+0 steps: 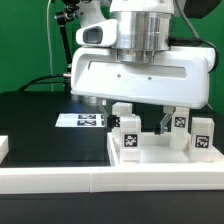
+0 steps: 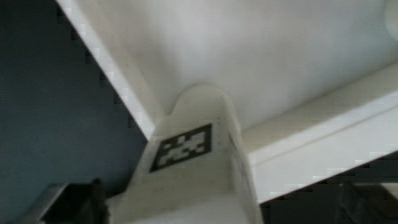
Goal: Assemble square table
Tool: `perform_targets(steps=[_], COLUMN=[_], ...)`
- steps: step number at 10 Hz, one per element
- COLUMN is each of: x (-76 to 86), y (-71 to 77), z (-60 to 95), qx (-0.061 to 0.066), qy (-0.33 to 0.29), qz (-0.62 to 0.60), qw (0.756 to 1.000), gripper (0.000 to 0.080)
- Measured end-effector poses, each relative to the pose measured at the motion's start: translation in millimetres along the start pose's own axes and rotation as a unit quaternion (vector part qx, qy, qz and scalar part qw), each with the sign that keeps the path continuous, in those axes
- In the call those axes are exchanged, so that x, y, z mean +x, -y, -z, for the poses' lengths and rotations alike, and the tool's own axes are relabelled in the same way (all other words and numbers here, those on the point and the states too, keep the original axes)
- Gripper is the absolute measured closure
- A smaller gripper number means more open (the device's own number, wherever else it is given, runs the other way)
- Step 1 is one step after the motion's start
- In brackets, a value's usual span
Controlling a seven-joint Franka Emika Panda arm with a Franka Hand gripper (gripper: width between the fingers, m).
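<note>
I see the white plastic square tray-like table top (image 1: 160, 150) on the black work surface (image 1: 40, 125), against the long white rail (image 1: 100, 180), with small white tagged block legs (image 1: 128, 132) standing on it. My gripper (image 1: 140, 118) hangs over them, jaws spread, holding nothing. Wrist view: one tagged leg (image 2: 187, 160) close up; the white tabletop (image 1: 80, 120) lies beyond.

Upright on the white tabletop (image 1: 160, 158) toward the exterior view's right: white tagged legs (image 1: 129, 136).
</note>
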State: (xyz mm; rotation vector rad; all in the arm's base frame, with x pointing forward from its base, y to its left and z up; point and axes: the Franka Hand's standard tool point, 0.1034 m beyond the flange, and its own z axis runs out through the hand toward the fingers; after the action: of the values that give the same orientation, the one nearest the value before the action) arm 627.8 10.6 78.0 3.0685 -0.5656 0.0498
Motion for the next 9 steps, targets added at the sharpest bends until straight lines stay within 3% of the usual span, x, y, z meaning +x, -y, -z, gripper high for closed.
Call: perform_targets(steps=[5, 6, 7, 8, 9], x=[2.2, 4.3, 4.9, 4.5, 4.2], y=[-4.5, -7.1, -7.9, -8.0, -8.3], z=[0.3, 1.0, 1.1, 0.5, -0.1], qx=[-0.003, -0.004, -0.004, -0.004, -0.005], qy=[-0.001, -0.001, -0.002, -0.001, -0.001], qz=[0.156, 0.189, 0.187, 0.187, 0.184], qw=[0.988, 0.982, 0.982, 0.982, 0.983], gripper=[0.015, 0.0286, 0.0286, 0.0425, 0.051])
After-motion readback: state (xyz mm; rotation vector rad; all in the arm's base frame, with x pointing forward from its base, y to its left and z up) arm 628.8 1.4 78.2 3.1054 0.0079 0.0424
